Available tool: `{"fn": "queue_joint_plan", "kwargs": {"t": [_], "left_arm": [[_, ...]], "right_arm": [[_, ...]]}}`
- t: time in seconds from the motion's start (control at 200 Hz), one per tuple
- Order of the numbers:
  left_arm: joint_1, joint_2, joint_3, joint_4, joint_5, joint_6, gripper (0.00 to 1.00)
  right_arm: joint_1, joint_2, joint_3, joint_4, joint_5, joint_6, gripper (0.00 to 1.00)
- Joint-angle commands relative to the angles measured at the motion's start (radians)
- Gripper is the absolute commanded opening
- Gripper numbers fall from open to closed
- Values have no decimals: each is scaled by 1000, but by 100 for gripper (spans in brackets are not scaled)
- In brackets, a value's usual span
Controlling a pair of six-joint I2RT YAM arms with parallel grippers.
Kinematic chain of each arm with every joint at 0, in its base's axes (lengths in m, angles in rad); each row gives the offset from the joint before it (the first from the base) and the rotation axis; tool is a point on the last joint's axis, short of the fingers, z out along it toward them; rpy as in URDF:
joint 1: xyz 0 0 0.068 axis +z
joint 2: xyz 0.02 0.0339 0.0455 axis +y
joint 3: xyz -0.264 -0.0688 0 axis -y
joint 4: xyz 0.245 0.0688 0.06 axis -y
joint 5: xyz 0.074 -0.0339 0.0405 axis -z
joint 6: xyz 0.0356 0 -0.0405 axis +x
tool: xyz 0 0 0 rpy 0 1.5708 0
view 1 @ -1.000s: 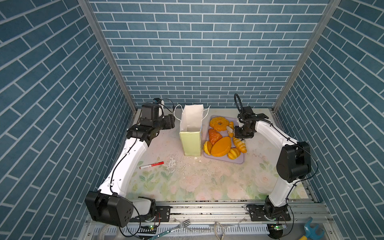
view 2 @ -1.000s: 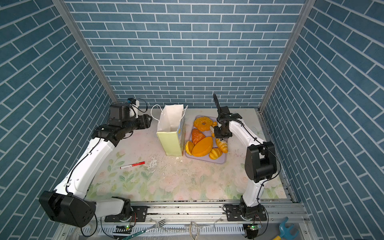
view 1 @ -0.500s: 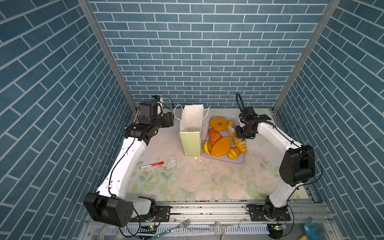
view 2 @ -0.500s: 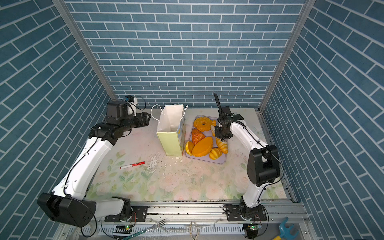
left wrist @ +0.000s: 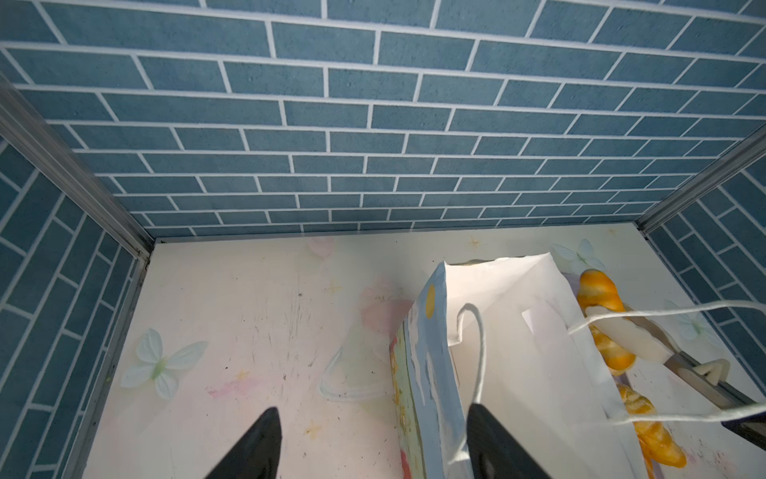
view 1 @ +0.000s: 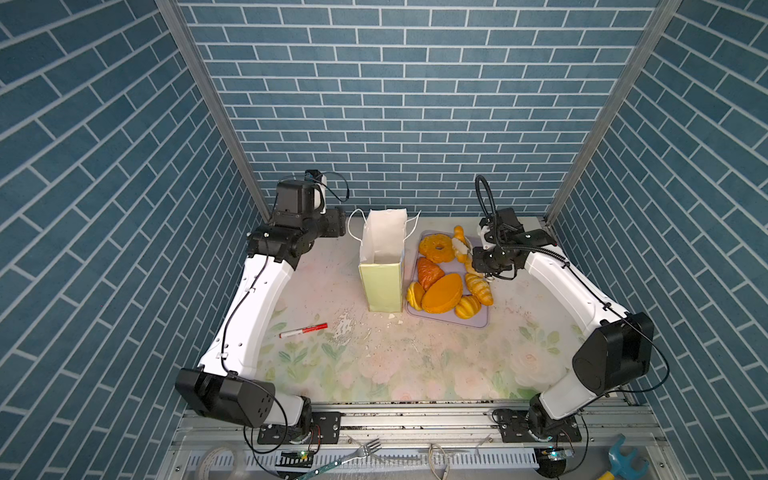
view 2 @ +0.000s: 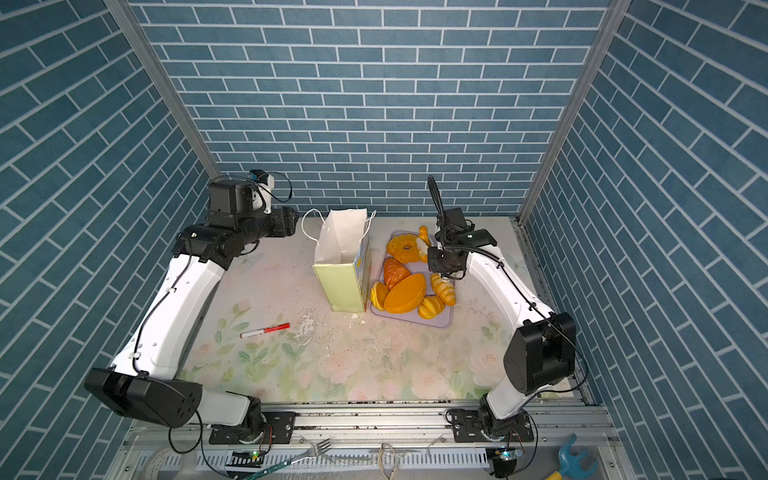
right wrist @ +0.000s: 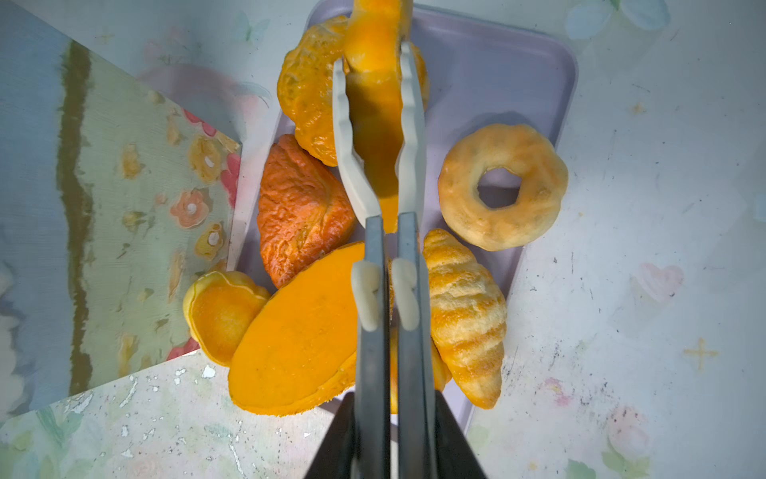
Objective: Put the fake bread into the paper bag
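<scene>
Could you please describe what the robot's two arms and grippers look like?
Both the left arm and the right arm have glossy white shell links with black joint housings. Thin black cables run along the white links; a thicker ribbed black hose loops above the right wrist. The left gripper and the right gripper have black tapered fingers.

Light: bright, even, probably from overhead.
Shadows: faint ahead of the left claw [left wrist: 373, 419].
Glare: paper bag [left wrist: 539, 373] lining blows out beside that claw.
Blur: fake bread piece [right wrist: 375, 62] ahead of the right claw [right wrist: 391, 414], soft.
Focus: bricks [left wrist: 373, 124] beyond the left claw, sharp.
</scene>
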Motion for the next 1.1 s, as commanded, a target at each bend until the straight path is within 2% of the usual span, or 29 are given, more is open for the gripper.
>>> {"fn": "queue_joint_plan", "kwargs": {"t": [0.0,0.19,0.395,0.515,0.655,0.735,0.975,1.095], "left_arm": [[3,49,66,-83,26,36,72],[0,135,138,-108,132,32,72],[0,191,184,-78,194,3,71],[0,200,221,-83,189,-6,71],[-5,170,224,-81,96,6,72],[-10,149,210,-60,82,19,73],[-20,226,285,-142,157,62,74],[-20,284,326,-164,218,59,71]], "right_arm": [[13,-41,6,-8,21,29,20],[24,-72,43,-17,47,11,20],[30,-58,173,-78,38,-19,21],[39,-38,241,-101,41,-27,21],[51,-26,277,-107,50,-33,21],[53,-15,288,-113,53,-36,21],[63,13,314,-122,56,-44,21],[66,21,321,-124,58,-47,21]]}}
